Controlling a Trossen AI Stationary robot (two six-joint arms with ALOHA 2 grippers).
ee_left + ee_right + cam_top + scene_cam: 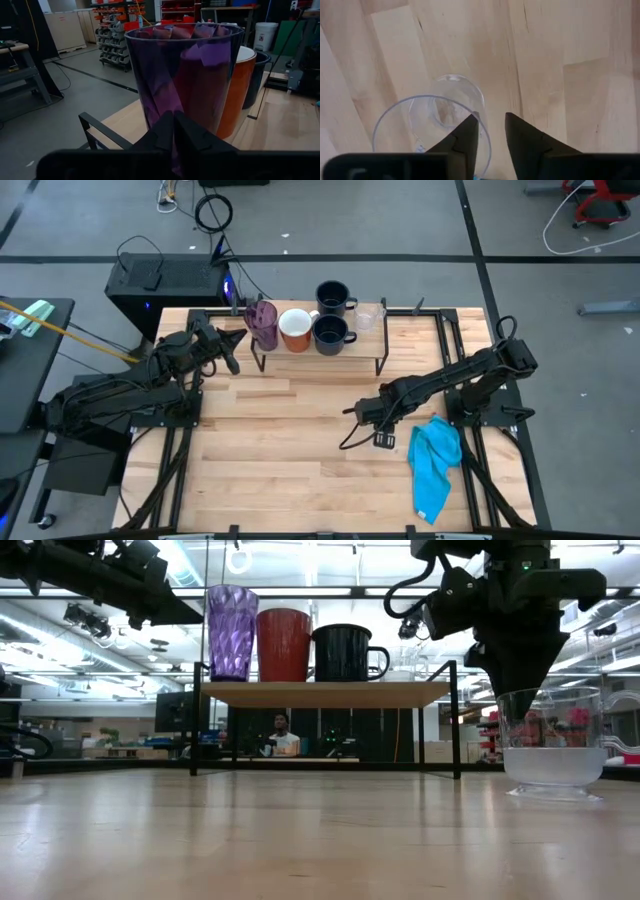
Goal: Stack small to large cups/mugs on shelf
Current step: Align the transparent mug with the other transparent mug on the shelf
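Room: workshop floor with shelving and red bins behind; a seated person (284, 736) visible under the shelf in the low view.
Surface: light wooden plank table (290, 440); blue cloth (435, 465) lying near the right arm's base.
Shelf (316, 350): low riser at the table's far edge, on thin black legs.
Purple tumbler (264, 323): upright at the shelf's left end, long axis vertical, mouth up.
White-and-orange mug (295, 329): upright, just beside the tumbler.
Dark mug (330, 333): upright next in the row, handle pointing right in the high view.
Second dark mug (331, 298): upright behind the row; support beneath it cannot be told.
Clear glass on shelf (367, 316): upright near the right end.
Clear glass on table (552, 743): upright, mouth up, well clear of the shelf.
Left gripper (173, 131): arm stretched toward the shelf's left end, fingers closed together, tips at the tumbler's wall.
Right gripper (491, 131): arm reaching across the table's middle, pointing straight down, fingers narrowly parted astride the glass rim, one inside, one outside.
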